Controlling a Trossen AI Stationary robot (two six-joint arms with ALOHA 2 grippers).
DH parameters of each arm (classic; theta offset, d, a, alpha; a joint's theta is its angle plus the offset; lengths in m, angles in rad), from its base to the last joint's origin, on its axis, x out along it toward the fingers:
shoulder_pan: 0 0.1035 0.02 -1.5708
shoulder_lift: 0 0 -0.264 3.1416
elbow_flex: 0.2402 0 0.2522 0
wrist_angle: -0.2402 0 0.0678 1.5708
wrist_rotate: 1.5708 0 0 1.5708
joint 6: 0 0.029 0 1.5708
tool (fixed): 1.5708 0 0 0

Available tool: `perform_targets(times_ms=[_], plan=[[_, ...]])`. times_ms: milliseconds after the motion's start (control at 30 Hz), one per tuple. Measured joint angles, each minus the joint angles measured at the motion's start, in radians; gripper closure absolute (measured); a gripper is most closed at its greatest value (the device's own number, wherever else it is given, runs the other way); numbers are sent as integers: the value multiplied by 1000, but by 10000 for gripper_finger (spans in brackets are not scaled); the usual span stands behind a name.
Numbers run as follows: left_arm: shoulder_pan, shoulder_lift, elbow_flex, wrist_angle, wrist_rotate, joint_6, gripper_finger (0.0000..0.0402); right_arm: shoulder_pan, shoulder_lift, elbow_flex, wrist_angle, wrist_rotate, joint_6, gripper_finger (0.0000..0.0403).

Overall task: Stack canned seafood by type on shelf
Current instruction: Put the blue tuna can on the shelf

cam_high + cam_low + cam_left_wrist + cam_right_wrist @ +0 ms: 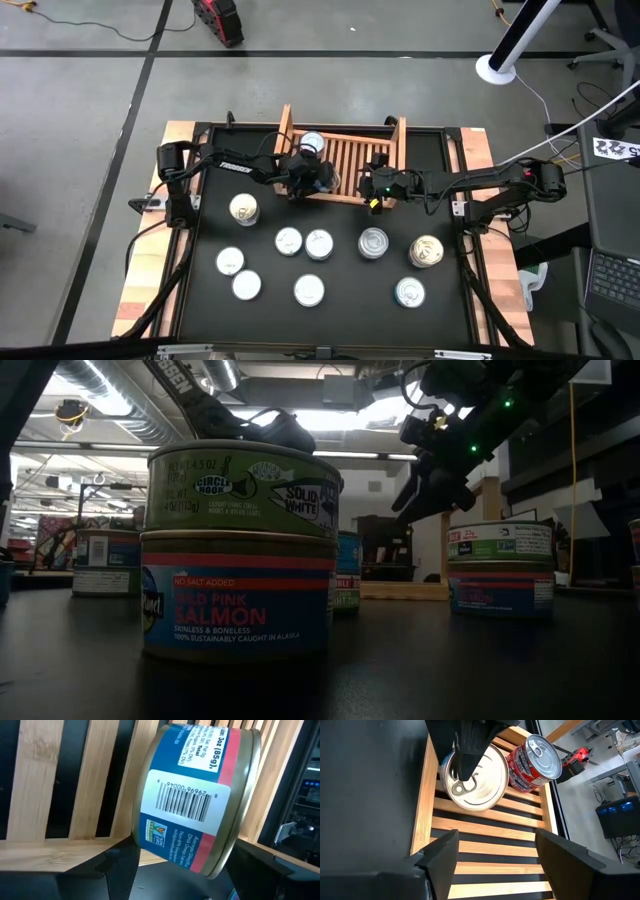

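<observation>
The wooden shelf stands at the table's far middle. A red-labelled tin stands upright on the slats at the shelf's far left corner. My left gripper is over the shelf's left part, shut on a blue-and-pink tin, which is tipped on edge. My right gripper hovers open over the shelf's right part, nothing between its fingers. Several more tins lie on the black table, among them a two-tin stack. My left gripper pinches the blue-and-pink tin by its two flat faces. One finger lies across the lid, and the other is behind the tin's bottom. The fingers slant down from the table's left. The tin is tilted over the slats; whether its lower rim touches them, I cannot tell.
In the low view a green tin stacked on a pink-salmon tin fills the foreground, and another two-tin stack stands at the right. The shelf's raised side board runs close beside the held tin. Bare slats lie under my right gripper.
</observation>
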Motion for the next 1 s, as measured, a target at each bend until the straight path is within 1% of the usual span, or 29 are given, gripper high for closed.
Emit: perform_targets(times_ms=[400, 733, 1000], plan=[[18, -5, 0, -2, 34, -74, 135, 0, 0, 0, -1, 2, 0, 141], [22, -6, 0, -2, 92, -99, 135, 0, 0, 0, -3, 3, -4, 141], [17, -6, 0, 2, 104, -99, 135, 0, 0, 0, -8, 3, -4, 141]])
